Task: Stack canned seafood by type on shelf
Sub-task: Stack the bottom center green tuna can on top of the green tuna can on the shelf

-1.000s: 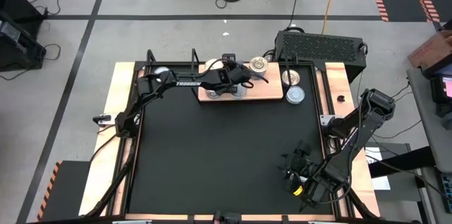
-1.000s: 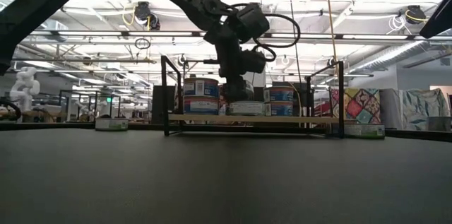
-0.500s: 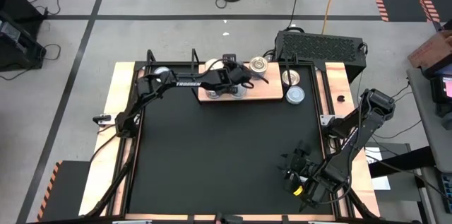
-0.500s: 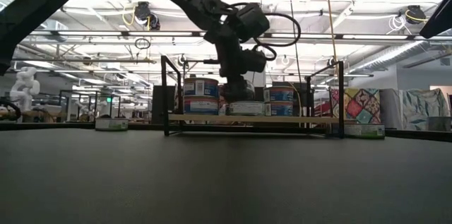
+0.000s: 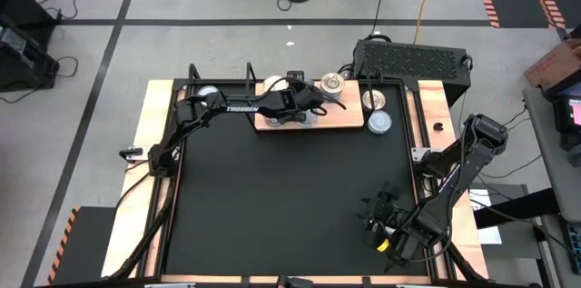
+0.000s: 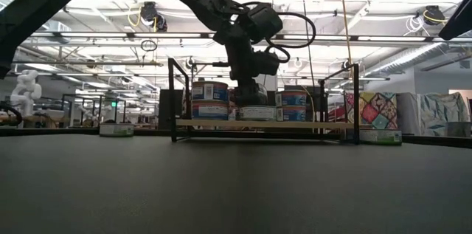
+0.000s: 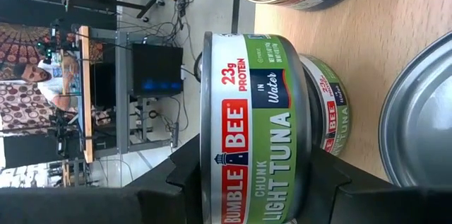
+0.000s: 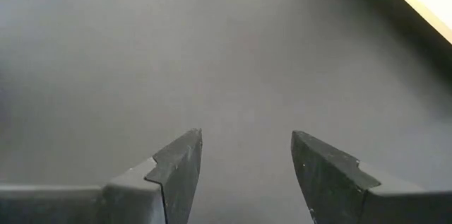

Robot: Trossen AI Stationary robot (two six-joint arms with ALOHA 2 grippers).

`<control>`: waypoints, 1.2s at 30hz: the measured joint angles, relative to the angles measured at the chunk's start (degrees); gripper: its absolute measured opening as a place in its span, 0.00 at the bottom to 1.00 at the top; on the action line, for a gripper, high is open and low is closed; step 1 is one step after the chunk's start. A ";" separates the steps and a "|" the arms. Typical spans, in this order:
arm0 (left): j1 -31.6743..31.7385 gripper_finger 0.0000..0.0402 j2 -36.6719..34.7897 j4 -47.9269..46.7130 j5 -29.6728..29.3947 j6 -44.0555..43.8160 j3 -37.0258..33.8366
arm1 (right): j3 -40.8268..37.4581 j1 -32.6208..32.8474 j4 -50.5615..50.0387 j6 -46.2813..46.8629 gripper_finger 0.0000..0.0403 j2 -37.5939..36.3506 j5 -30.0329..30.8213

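Tuna tin (image 7: 251, 128): green label, held over the shelf (image 7: 395, 33), directly above a second tin (image 7: 328, 111) of the same label. The type match looks right to you.

Left gripper (image 7: 254, 181): grasping the tuna tin, one finger against each side. Compare with a second ago and you find almost no change. In the overhead view the arm and its gripper (image 5: 304, 111) sit at the same place over the middle of the board. In the low view the wrist has shifted only a trace. My reading: the placing is about done and the letting-go is at hand, not yet plain.

Right gripper (image 8: 246, 153): fingers spread, nothing between them, parked over bare tabletop at the near right (image 5: 377, 215). No change there.

Still to do, as you can judge from above: two loose tins (image 5: 373, 99) (image 5: 380, 122) lie off the shelf's right end, and one (image 5: 207, 95) off its left end.

Hard to make out:
- Whether the held tin rests on the lower one or hangs just clear. The wrist view shows them overlapping, the seam not visible.
- The low view hides the held tin behind the gripper body (image 6: 251, 97).
- From above, the arm covers the middle of the board, so you cannot count the stacks under it.
- The grey lid (image 7: 420, 118) at the wrist view's edge is cut off; type unknown.
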 joint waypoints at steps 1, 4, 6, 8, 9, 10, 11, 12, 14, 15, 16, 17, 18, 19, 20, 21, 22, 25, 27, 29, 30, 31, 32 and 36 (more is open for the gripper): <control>0.00 0.39 0.00 0.00 0.00 0.00 0.00 | 0.00 0.00 0.00 0.00 0.53 0.00 0.01; 0.00 0.39 0.00 -0.08 0.02 0.00 0.00 | 0.00 -0.02 0.00 0.00 0.53 0.00 0.01; 0.00 0.40 0.00 -0.19 0.05 0.00 0.00 | 0.00 -0.01 0.00 0.00 0.53 0.00 0.02; 0.00 0.42 0.00 -0.24 0.17 0.00 0.00 | 0.00 0.00 0.00 0.00 0.53 0.00 0.02; 0.00 0.45 0.00 -0.26 0.18 -0.01 0.00 | 0.00 0.00 0.00 0.00 0.53 0.00 0.02; 0.00 0.47 0.00 -0.26 0.20 -0.02 0.00 | 0.00 -0.01 0.00 0.00 0.53 0.00 0.02; -0.05 0.50 0.00 -0.24 0.17 -0.02 0.00 | 0.00 -0.01 0.00 0.00 0.53 0.00 0.02; -0.14 0.54 0.00 -0.24 0.10 -0.04 0.00 | 0.00 0.00 0.00 0.00 0.53 0.00 0.02; -0.41 0.61 0.00 -0.24 -0.48 -0.04 0.00 | 0.00 -0.02 0.00 0.00 0.53 0.00 0.02; -0.62 0.64 0.00 -0.24 -0.89 -0.04 0.00 | 0.00 -0.02 0.00 0.00 0.53 0.00 0.02; -0.85 0.67 0.00 -0.23 -1.35 -0.03 0.00 | 0.00 -0.01 0.00 0.00 0.53 0.00 0.02; -1.10 0.70 0.00 -0.22 -1.71 -0.02 0.00 | 0.00 0.00 -0.02 0.00 0.53 0.00 0.02; -1.28 0.72 0.00 -0.22 -2.07 -0.02 0.00 | 0.00 -0.02 -0.02 0.00 0.53 0.00 0.02; -1.58 0.74 0.00 -0.24 -2.42 -0.02 0.00 | 0.00 -0.01 -0.02 0.00 0.53 0.00 0.03; -1.82 0.76 0.00 -0.24 -2.68 -0.02 0.00 | 0.00 -0.02 -0.02 0.00 0.53 0.00 0.02; -2.00 0.77 0.00 -0.22 -2.85 -0.02 0.00 | 0.00 -0.01 -0.02 0.00 0.53 0.00 0.02; -2.26 0.77 0.00 -0.22 -2.90 -0.01 0.00 | 0.00 0.00 -0.02 0.00 0.53 0.00 0.03; -2.84 0.78 0.00 -0.23 -2.97 0.03 0.00 | 0.00 -0.02 0.00 0.00 0.53 0.00 0.02; -2.99 0.78 0.00 -0.34 -2.92 0.02 0.00 | 0.00 -0.02 0.11 0.00 0.53 0.00 0.02; -2.98 0.78 -0.02 -1.29 -1.35 -0.63 0.04 | 0.00 0.00 0.25 0.00 0.53 0.00 0.02; -2.78 0.78 -0.02 -2.46 -0.24 -1.75 0.26 | 0.00 -0.01 0.27 0.00 0.53 0.00 -0.01; -2.50 0.78 -0.02 -3.91 0.95 -2.92 0.65 | 0.00 -0.01 0.31 0.00 0.53 0.00 -0.05; -2.18 0.78 -0.02 -5.14 1.93 -3.93 0.93 | 0.00 -0.02 0.33 0.00 0.53 0.00 -0.07; -1.18 0.78 -0.09 -7.26 3.02 -5.92 1.27 | 0.00 0.00 0.32 -0.04 0.53 0.00 -0.13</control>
